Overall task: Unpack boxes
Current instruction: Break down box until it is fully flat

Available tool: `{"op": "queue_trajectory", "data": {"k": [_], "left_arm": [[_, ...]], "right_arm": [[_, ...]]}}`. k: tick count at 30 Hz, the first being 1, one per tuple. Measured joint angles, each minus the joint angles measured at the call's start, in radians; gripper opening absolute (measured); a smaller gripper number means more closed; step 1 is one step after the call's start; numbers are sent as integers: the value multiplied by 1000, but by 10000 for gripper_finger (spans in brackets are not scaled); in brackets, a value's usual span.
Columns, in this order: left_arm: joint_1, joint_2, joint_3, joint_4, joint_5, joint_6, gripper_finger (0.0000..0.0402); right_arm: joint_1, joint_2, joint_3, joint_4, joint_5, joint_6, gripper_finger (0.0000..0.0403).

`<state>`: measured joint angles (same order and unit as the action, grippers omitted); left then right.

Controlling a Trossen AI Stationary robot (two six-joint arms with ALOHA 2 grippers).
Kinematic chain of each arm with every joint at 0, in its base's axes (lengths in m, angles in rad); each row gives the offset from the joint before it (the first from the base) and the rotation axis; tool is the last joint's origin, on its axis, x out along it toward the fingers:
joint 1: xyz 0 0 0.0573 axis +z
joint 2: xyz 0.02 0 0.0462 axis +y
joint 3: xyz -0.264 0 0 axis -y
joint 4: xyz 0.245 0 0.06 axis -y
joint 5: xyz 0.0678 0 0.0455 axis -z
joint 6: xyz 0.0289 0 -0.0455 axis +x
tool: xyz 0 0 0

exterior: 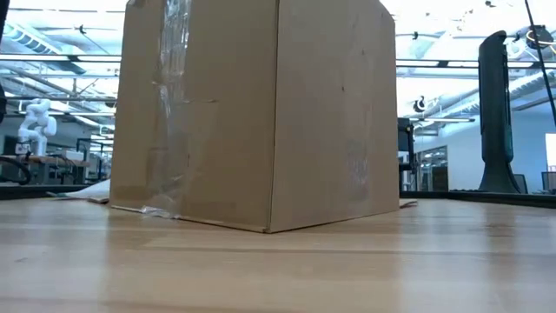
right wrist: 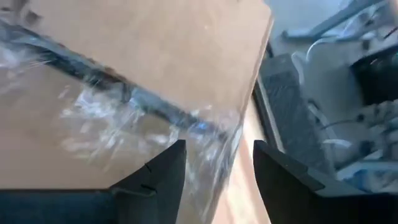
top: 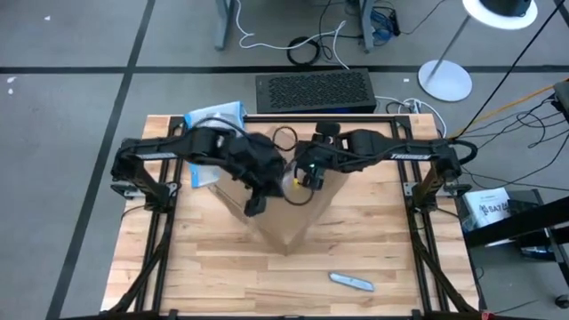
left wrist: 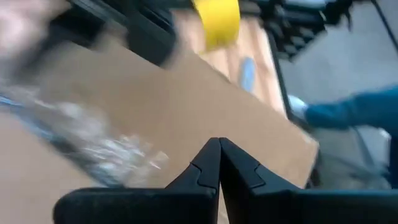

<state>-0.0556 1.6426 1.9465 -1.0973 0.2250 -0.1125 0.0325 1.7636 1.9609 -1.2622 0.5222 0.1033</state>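
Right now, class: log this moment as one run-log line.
box: upright, top tape slit | left pincer: shut, above box top | right pincer: open, over slit seam | utility knife: untouched

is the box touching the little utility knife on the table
Apart. The high view shows bare wood between the box and the utility knife, which lies nearer the table's front edge.

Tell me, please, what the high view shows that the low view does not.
Only the high view shows both arms over the box top, the left gripper shut and the right gripper open, plus a box cutter lying on the table. Only the low view shows the box's side walls with a clear tape strip. Both show the cardboard box standing on the table.
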Motion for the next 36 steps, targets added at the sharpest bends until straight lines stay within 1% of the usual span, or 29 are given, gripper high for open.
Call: {"op": "queue_trajectory", "data": {"k": [2,3,7,9,11,13,15,18,19,20,24,26,27,29,31,34,36], "left_arm": [[1,0,50,-30,-54,-12,10],[1,0,69,-74,-84,-19,10],[19,-2,65,-266,-187,-39,10],[27,1,55,-362,-302,-43,10],[43,-2,55,-425,-441,-79,10],[76,-20,55,-474,-542,-129,10],[126,-40,56,-471,-585,-180,10],[208,-68,56,-472,-589,-250,10],[238,-77,54,-472,-578,-271,10],[271,-88,44,-471,-546,-285,10],[370,-110,-24,-472,-356,-300,10],[399,-115,-81,-472,-302,-300,10],[408,-118,-116,-472,-291,-300,10],[423,-120,-180,-475,-237,-297,10],[430,-128,-249,-472,-187,-292,10],[419,-147,-339,-414,-91,-294,10],[398,-161,-371,-353,-22,-301,10]], "right_arm": [[6,-1,22,-29,-49,51,176],[7,-1,28,-22,-87,78,176],[19,-1,32,30,-292,169,176],[30,5,32,75,-366,209,176],[40,6,32,113,-402,250,176],[42,5,33,148,-434,307,176],[31,5,33,163,-472,381,176],[8,5,33,166,-524,484,176],[3,5,33,167,-529,498,176],[0,4,33,169,-532,494,176],[4,4,33,193,-556,399,176],[9,10,36,185,-554,356,176],[8,13,37,163,-555,361,176],[9,24,36,70,-567,413,176],[15,31,36,19,-576,425,176],[33,31,37,-45,-536,424,176],[36,31,37,-43,-504,404,176]]}}
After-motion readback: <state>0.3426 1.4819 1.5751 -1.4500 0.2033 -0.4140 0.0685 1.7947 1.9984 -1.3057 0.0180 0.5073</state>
